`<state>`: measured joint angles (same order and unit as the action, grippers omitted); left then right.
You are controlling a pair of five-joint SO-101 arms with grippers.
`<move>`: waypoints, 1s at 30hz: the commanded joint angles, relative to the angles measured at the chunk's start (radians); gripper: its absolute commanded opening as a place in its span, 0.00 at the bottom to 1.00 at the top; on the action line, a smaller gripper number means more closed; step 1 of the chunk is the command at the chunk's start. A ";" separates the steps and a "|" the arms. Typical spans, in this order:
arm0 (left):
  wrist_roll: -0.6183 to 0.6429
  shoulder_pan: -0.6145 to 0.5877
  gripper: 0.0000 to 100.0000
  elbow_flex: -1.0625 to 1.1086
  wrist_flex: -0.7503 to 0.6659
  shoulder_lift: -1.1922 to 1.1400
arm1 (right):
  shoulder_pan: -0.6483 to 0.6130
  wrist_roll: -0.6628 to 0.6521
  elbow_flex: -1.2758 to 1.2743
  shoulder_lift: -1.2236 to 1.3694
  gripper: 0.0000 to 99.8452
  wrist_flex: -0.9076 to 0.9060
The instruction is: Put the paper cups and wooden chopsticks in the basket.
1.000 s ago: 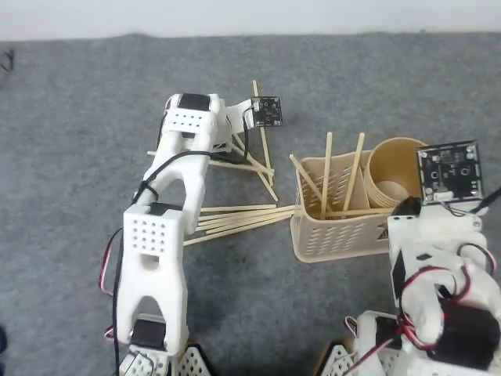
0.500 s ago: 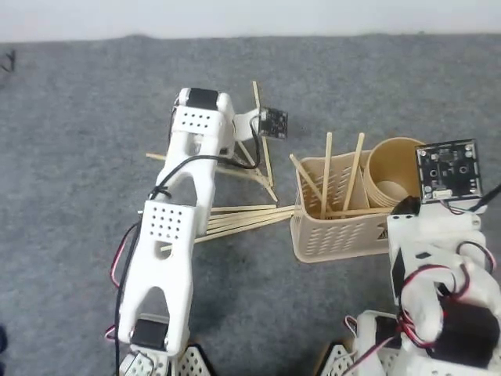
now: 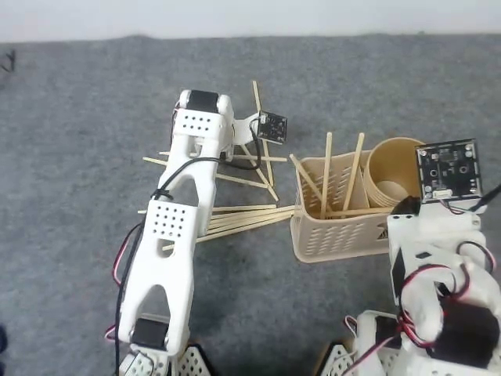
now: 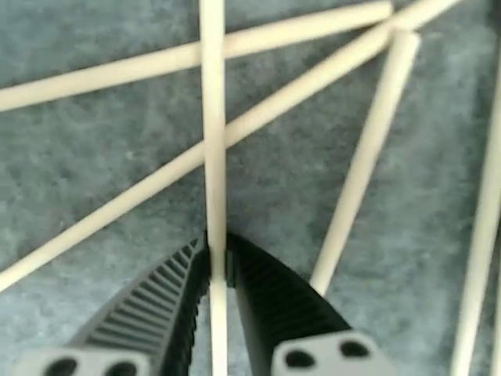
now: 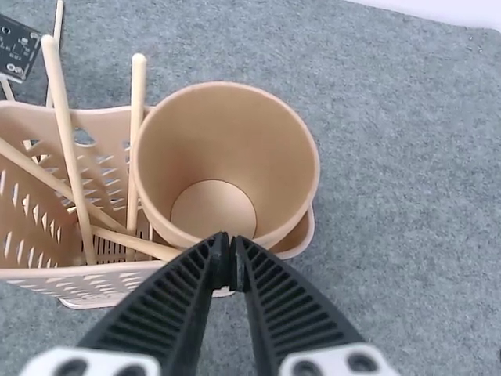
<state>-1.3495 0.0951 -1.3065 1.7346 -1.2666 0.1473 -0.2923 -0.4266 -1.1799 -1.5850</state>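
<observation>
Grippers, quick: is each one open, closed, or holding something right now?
Left gripper: closed on a wooden chopstick.
Right gripper: closed, nothing between its fingers, above the paper cup in the basket.

Perhaps a lab: grey carpet [image 3: 70, 196], white wall [image 3: 313, 14].

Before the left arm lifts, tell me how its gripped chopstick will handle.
Thin straight wood, the chopstick is probably stiff and light. The left gripper pinches one narrow spot, so it may swivel. It crosses other chopsticks, possibly nudging them.
</observation>
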 commanded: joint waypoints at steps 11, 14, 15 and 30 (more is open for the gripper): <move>0.238 -0.029 0.01 -0.044 0.023 0.377 | 0.004 0.002 0.009 0.013 0.01 0.019; 0.344 -0.026 0.01 -0.044 0.023 0.499 | 0.004 0.002 0.011 0.013 0.01 0.019; 0.397 -0.023 0.01 -0.044 0.023 0.540 | 0.004 0.002 0.011 0.013 0.01 0.019; 1.281 0.232 0.01 -0.042 0.020 1.162 | 0.134 -0.035 0.011 -0.007 0.01 0.008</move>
<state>-0.2294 0.2163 -1.3403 1.7346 -0.2616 0.2087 -0.2938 -0.4266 -1.1815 -1.5850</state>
